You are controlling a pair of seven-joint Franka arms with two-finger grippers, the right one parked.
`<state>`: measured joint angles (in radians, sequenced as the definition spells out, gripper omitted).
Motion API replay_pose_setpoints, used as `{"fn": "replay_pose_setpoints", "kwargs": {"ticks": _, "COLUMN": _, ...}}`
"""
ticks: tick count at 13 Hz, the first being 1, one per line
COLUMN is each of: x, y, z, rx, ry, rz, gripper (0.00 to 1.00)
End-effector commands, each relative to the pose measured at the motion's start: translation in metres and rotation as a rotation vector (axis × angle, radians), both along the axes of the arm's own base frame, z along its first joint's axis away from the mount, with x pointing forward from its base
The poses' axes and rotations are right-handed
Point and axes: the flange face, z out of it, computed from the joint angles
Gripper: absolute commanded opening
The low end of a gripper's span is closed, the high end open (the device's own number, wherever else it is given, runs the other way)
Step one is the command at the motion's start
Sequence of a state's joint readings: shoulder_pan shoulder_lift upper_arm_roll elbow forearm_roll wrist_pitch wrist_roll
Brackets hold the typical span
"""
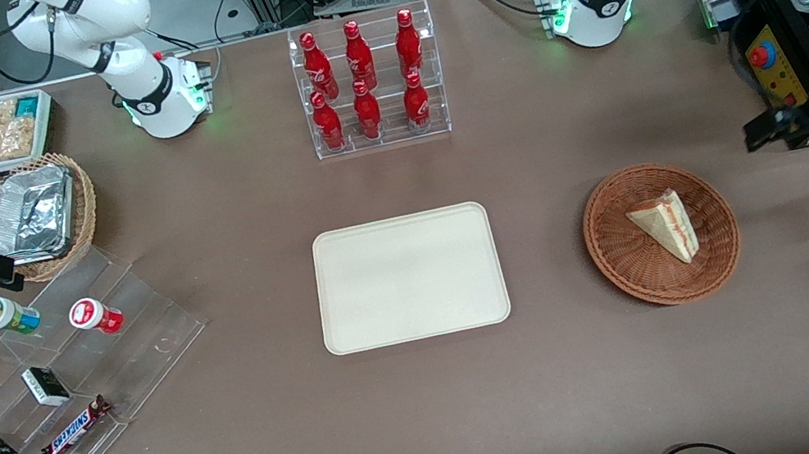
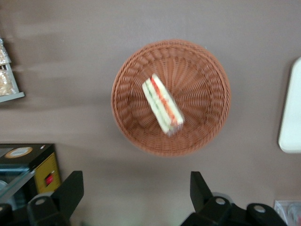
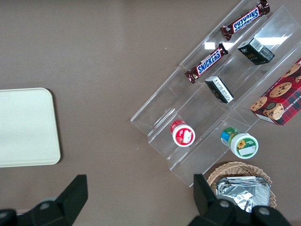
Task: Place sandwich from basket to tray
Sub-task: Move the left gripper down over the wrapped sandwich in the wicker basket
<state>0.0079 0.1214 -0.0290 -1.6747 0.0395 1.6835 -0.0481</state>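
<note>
One sandwich (image 1: pixel 665 226) in basket (image 1: pixel 618 256); gripper (image 2: pixel 136 188) apparently open above.

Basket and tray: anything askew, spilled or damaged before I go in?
Nothing stands out. The sandwich lies whole in the basket, the tray sits flat and bare beside it. The pincer hangs open above the table beside the basket, touching nothing.

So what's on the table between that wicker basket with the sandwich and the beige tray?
Nothing: the front view shows only bare brown tabletop between the basket and the tray. The gripper hovers open, off the basket.
</note>
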Motion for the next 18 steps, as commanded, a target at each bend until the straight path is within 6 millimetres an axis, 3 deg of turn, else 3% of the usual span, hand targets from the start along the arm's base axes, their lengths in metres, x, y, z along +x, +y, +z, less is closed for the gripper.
{"fn": "replay_pose_setpoints", "kwargs": {"ticks": 1, "x": -0.015, "y": -0.018, "z": -0.04, "rx": 0.031, "ry": -0.054, "rz": 0.086, "gripper": 1.0}}
{"fn": "replay_pose_setpoints", "kwargs": {"ticks": 3, "x": -0.013, "y": -0.03, "z": -0.06, "rx": 0.031, "ry": -0.062, "rz": 0.094, "gripper": 1.0}}
{"fn": "replay_pose_setpoints", "kwargs": {"ticks": 9, "x": -0.025, "y": -0.033, "z": -0.126, "rx": 0.036, "ry": -0.089, "rz": 0.278, "gripper": 1.0}}
{"fn": "replay_pose_setpoints", "kwargs": {"ticks": 14, "x": -0.05, "y": -0.034, "z": -0.184, "rx": 0.034, "ry": -0.071, "rz": 0.269, "gripper": 1.0}}
{"fn": "replay_pose_setpoints", "kwargs": {"ticks": 18, "x": -0.049, "y": -0.035, "z": -0.217, "rx": 0.033, "ry": -0.038, "rz": 0.283, "gripper": 1.0}}
